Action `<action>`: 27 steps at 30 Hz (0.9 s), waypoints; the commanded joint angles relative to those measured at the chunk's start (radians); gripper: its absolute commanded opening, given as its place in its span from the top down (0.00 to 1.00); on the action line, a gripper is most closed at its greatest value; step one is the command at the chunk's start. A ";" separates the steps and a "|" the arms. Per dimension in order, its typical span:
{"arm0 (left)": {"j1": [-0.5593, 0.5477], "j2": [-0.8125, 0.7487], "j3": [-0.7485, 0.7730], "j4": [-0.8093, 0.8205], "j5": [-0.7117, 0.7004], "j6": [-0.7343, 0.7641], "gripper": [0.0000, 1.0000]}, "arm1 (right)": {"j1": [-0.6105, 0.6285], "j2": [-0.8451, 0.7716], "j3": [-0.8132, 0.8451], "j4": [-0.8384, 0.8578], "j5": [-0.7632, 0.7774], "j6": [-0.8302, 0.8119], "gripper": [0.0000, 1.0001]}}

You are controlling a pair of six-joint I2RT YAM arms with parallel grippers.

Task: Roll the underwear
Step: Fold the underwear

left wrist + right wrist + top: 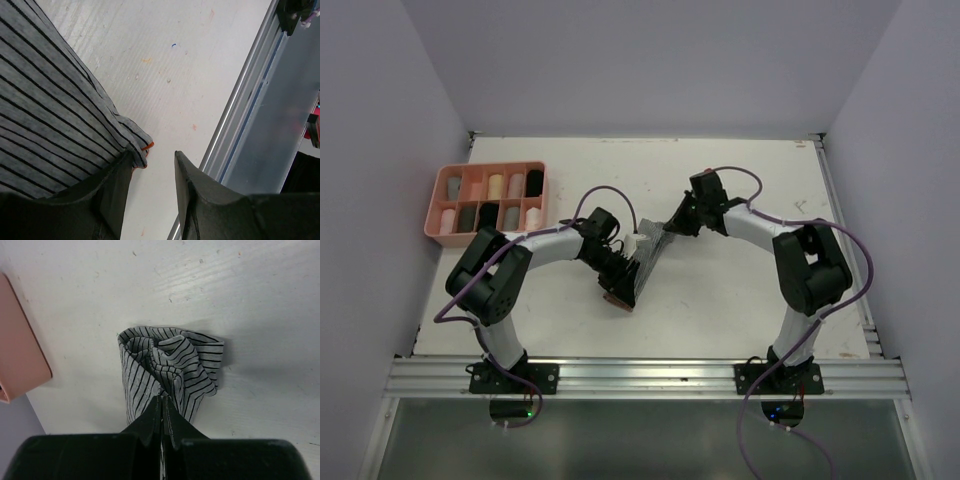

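Pinching one edge of the grey striped underwear (165, 360) with the right gripper (163, 402), I am seeing its fingers pressed together on the cloth. The garment is bunching in loose folds just beyond them, over the white table (260, 300); I cannot tell whether the folds are touching it. From above, the piece is hanging stretched between the two arms near the middle of the table. It is well apart from the pink tray (490, 166) at the far left, where other rolls (495, 186) are sitting in the compartments. The left gripper (152, 156) is standing with its fingers apart. The striped cloth is lying against the outer side of one finger (112, 190) and only bare table is showing in the gap, so I am judging that it is gripping nothing.

I am reading this as the spreading step ahead of the roll. To do it well, I am planning to get the left fingers round the orange-trimmed corner (146, 146), not beside it. Then I am meaning to draw the ends apart gently until the folds flatten, and lower the cloth flat. Pulling hard is risking a slip from the right pinch.
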 commanded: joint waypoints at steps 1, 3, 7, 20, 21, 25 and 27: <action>-0.001 0.055 -0.037 0.006 -0.135 0.032 0.54 | -0.015 -0.060 -0.016 -0.019 0.025 -0.042 1.00; -0.002 0.057 -0.037 0.004 -0.134 0.032 0.54 | -0.021 -0.069 -0.024 -0.030 0.035 -0.048 1.00; -0.001 0.058 -0.037 0.003 -0.132 0.034 0.54 | -0.036 -0.086 -0.055 -0.030 0.048 -0.057 1.00; -0.001 0.058 -0.037 -0.008 -0.112 0.047 0.54 | -0.044 -0.004 -0.055 -0.030 0.071 -0.101 1.00; -0.002 0.057 -0.037 -0.011 -0.109 0.050 0.54 | -0.045 0.006 -0.049 -0.033 0.071 -0.106 1.00; -0.004 0.045 -0.039 -0.029 -0.095 0.075 0.53 | -0.044 0.056 -0.033 -0.026 0.075 -0.117 1.00; -0.005 0.029 -0.042 -0.033 -0.082 0.083 0.53 | -0.042 0.070 -0.027 -0.026 0.078 -0.121 1.00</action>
